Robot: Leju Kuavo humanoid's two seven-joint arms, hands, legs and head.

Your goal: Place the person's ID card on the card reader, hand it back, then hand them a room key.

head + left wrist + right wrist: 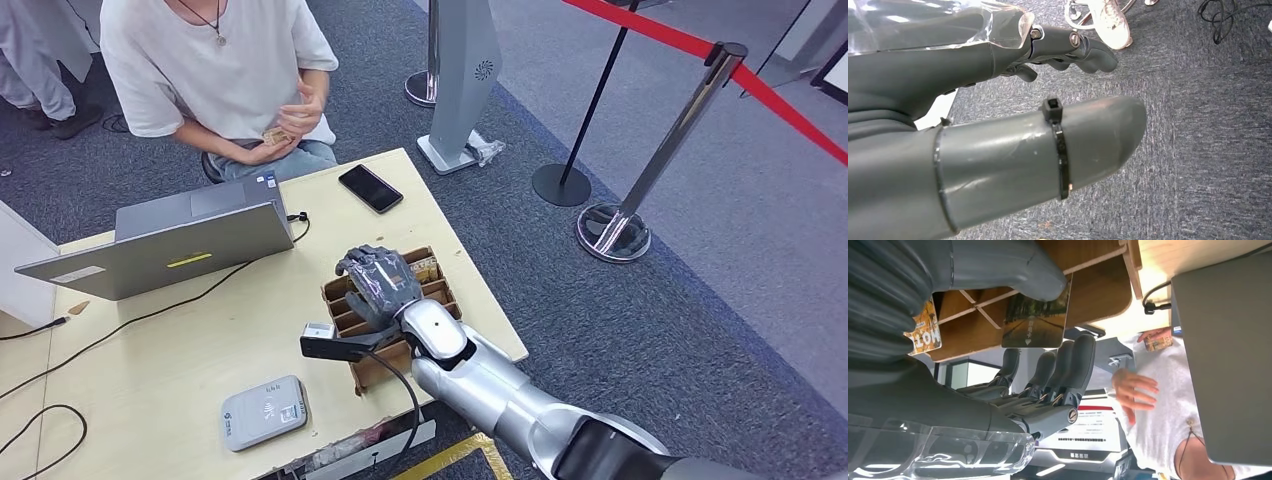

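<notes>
Nearest the robot, the grey card reader (pixel 263 412) sits flat on the wooden table (pixel 180 350), nothing on it. Just past that, the right hand (pixel 377 283) is over the cardboard key box (pixel 432 282), thumb and fingers open around a room key card (pixel 1035 317). The left hand (pixel 1013 115) hangs over carpet, fingers loosely apart and holding nothing. Farther off, the person (pixel 215 60) holds the ID card (pixel 277 135) behind the laptop (pixel 165 245).

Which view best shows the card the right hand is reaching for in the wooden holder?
The right wrist view: the card stands in the wooden holder, not yet pinched by the right hand. In the head view, the hand covers it. The left wrist view faces carpet.
</notes>
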